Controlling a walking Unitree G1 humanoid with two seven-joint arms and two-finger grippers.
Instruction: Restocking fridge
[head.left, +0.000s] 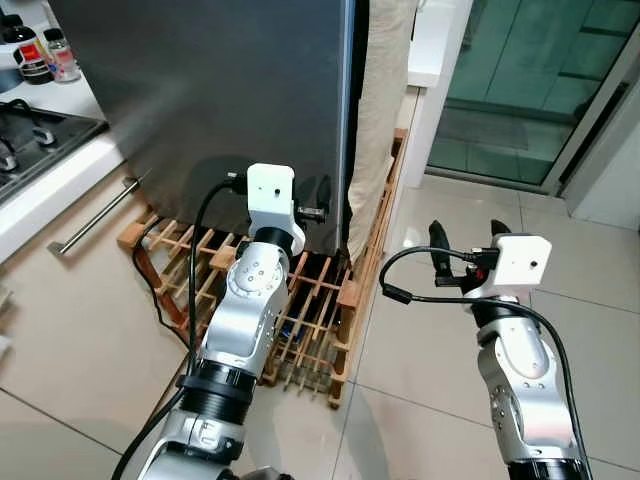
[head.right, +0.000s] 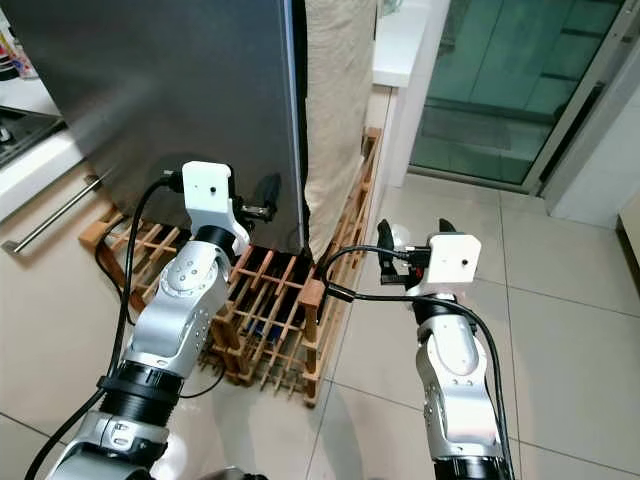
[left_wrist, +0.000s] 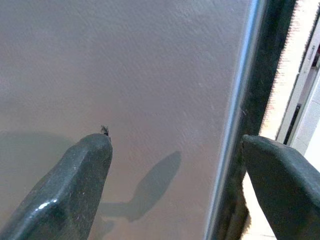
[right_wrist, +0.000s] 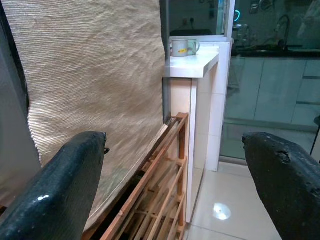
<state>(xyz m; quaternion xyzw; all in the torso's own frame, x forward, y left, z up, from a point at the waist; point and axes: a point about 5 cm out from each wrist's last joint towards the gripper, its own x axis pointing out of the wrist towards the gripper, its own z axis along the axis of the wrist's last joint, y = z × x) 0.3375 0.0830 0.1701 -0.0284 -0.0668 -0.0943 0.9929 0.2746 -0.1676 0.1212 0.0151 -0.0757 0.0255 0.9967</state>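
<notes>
The fridge (head.left: 220, 90) is a tall dark grey steel body with a bright strip along its right edge (left_wrist: 235, 125). My left gripper (head.left: 315, 212) is raised low against that face, close to the edge, and is open with nothing held. In the left wrist view one finger (left_wrist: 70, 190) is over the steel face and the other finger (left_wrist: 285, 185) lies past the edge strip. Further right, my right gripper (head.left: 467, 240) hovers above the tiled floor, open and empty, pointing towards a beige woven cloth (right_wrist: 100, 75).
A wooden slatted rack (head.left: 310, 320) lies on the floor at the fridge's foot. The beige cloth (head.left: 385, 100) hangs beside the fridge. A white ledge (right_wrist: 192, 65) carries a mug (right_wrist: 184, 47). A hob (head.left: 30, 140) and bottles (head.left: 40, 50) sit on the left counter. Glass doors (head.left: 540, 80) stand far right.
</notes>
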